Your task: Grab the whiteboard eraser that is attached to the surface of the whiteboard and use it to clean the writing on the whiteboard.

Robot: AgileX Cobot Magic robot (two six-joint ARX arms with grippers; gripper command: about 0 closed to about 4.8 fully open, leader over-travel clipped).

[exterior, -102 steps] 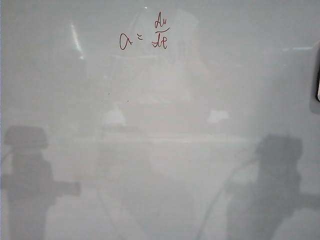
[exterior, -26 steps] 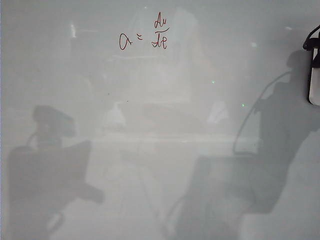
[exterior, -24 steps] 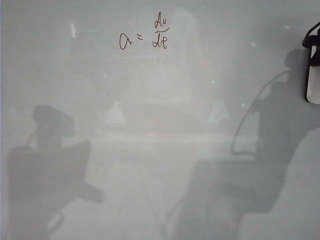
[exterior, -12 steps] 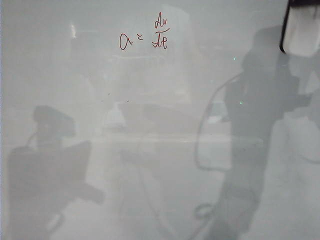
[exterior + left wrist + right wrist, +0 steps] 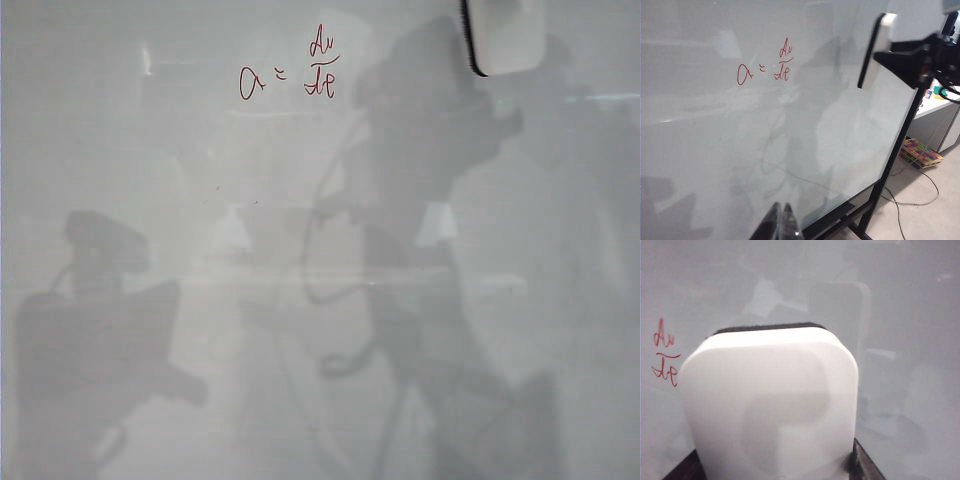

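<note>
The right pincer [image 5: 775, 470] is pinching the whiteboard eraser [image 5: 503, 36] between its black fingers [image 5: 864, 467], holding it at the top edge of the exterior frame, right of centre, clear of the whiteboard [image 5: 120, 150]. The writing [image 5: 288, 67] is sitting to the eraser's left, apart from it. The left pincer [image 5: 781, 225] is hanging near the board's lower part, its tips pressed close together.

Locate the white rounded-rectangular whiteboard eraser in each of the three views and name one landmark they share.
Exterior view: the white rounded-rectangular whiteboard eraser is at the top edge, right of centre, partly cut off.
Left wrist view: it shows edge-on at upper right, held by the right gripper.
Right wrist view: it fills the lower centre between the dark jaws.
Shared landmark: the small red handwritten formula, beside the eraser in every view.
</note>
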